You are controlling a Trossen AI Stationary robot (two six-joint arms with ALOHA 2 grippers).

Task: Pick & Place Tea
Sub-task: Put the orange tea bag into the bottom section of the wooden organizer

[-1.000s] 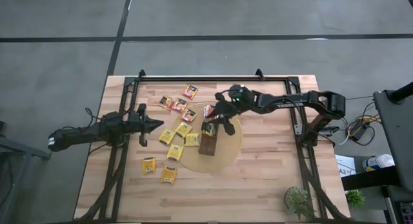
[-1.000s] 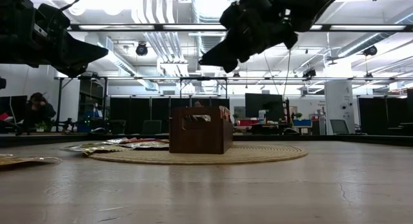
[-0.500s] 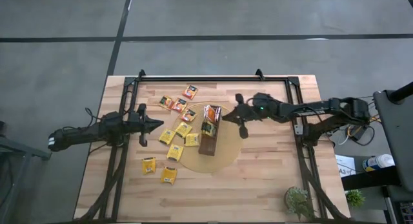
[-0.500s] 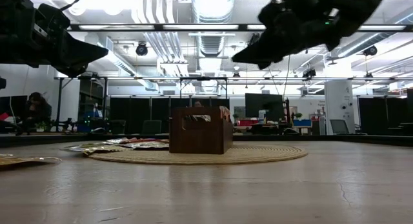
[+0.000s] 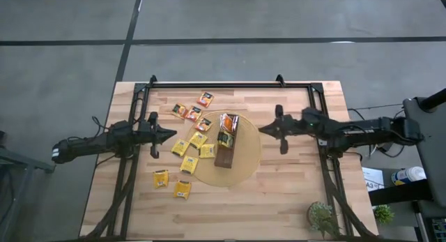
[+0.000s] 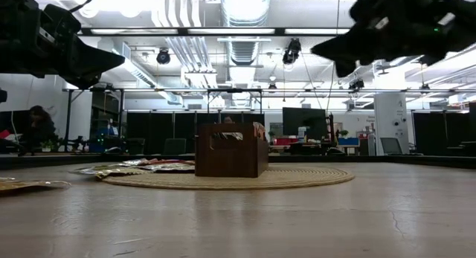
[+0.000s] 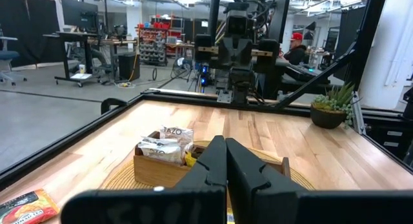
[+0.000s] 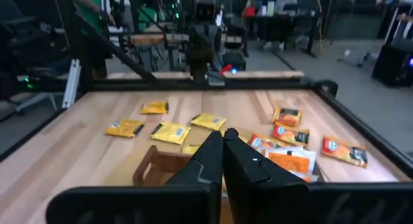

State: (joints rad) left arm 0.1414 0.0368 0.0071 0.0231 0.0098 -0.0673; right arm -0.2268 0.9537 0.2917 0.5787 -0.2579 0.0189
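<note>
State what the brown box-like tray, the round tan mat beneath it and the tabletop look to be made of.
Brown box-like tray: apparently wood, matte, with flat boards and a cut-out handle slot.
Round tan mat: probably woven fibre; ridged coils show at its edge.
Tabletop: light wooden planks with visible grain and a smooth finish.

Table (image 5: 279,193): pale planked wood, matt; tray (image 5: 224,156): dark-brown wood, smooth; round mat (image 5: 247,158): tan woven fibre, ribbed; tea sachets (image 5: 189,164): glossy printed paper; both arms: dark matt plastic and metal.
</note>
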